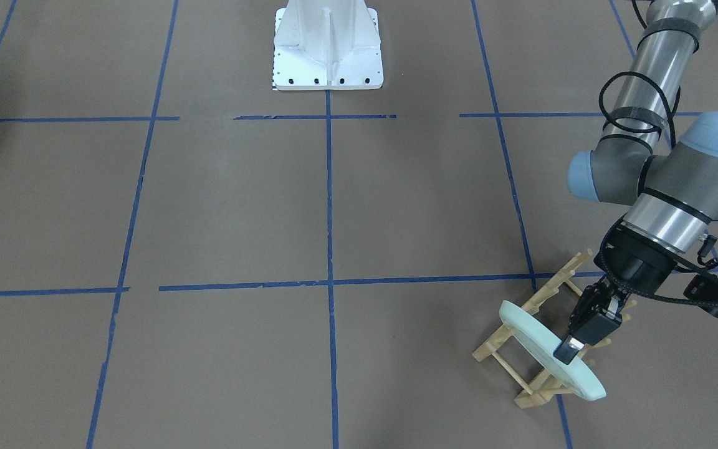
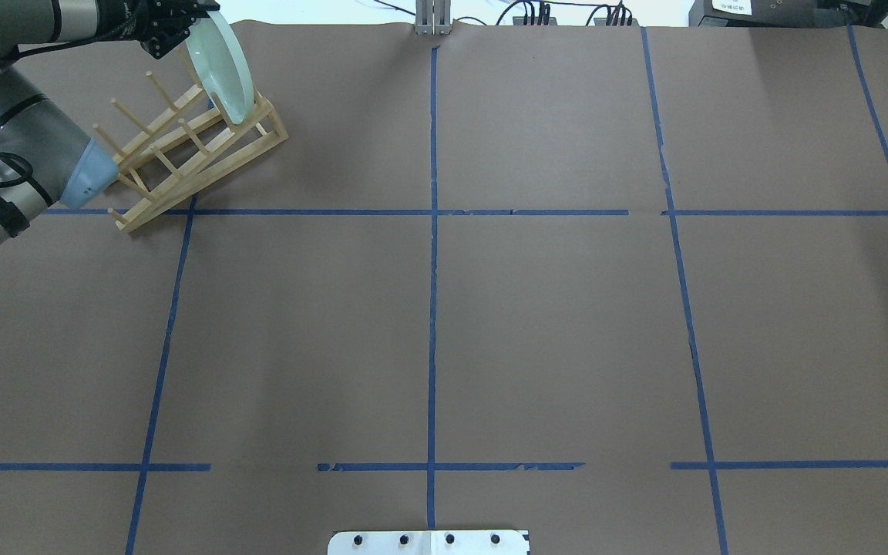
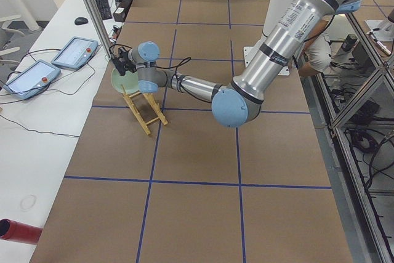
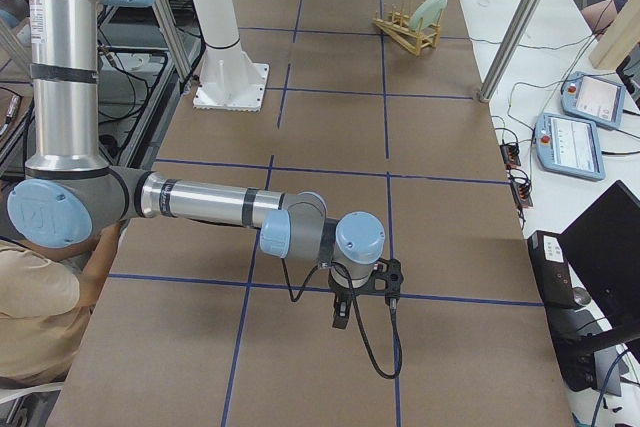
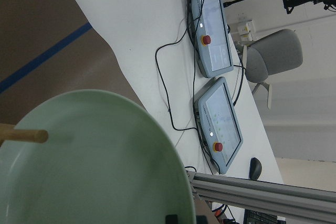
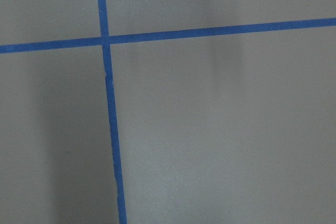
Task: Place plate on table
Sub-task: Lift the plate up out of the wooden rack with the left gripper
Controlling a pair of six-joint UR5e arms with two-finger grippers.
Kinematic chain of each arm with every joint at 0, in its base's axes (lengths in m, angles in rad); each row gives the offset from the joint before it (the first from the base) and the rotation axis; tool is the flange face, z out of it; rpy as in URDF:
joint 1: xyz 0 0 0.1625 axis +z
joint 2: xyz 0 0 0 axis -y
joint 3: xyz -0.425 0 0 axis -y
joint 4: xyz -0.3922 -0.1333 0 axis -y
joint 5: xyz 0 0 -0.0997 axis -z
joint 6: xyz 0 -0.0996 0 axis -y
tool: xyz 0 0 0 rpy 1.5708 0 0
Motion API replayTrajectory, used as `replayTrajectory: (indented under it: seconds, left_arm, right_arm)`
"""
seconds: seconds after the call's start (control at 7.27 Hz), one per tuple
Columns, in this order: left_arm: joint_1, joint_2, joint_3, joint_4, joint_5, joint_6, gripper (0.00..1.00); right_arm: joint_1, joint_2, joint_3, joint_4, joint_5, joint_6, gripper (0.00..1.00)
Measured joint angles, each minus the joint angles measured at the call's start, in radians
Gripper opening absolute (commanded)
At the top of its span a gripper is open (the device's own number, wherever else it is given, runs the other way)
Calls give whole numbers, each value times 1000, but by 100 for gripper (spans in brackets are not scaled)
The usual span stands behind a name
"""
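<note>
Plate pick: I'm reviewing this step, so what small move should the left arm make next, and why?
Probably lift the plate upward, out of the rack. The left gripper appears to pinch its upper rim; it stands tilted in the end slot with a peg across its face, so a sideways pull could drag the rack.

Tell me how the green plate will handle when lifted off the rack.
Probably rigid: the plate holds its round shape on edge. Its smooth surface, gripped at the rim by the left gripper, may slip or swing.
</note>
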State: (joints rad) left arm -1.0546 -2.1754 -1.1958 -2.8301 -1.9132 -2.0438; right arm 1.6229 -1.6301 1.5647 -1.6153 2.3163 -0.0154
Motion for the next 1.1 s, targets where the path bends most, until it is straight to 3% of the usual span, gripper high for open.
replayTrajectory:
  seconds: [0.69,1.1]
  left_arm:
    - [-77,41,-231,29,-7,53,0]
    - [-27,32,-424,367,-41,91,0]
  right_arm:
    - [0,0,0,0,0,0,100]
    - [0,-1,0,0,0,0,100]
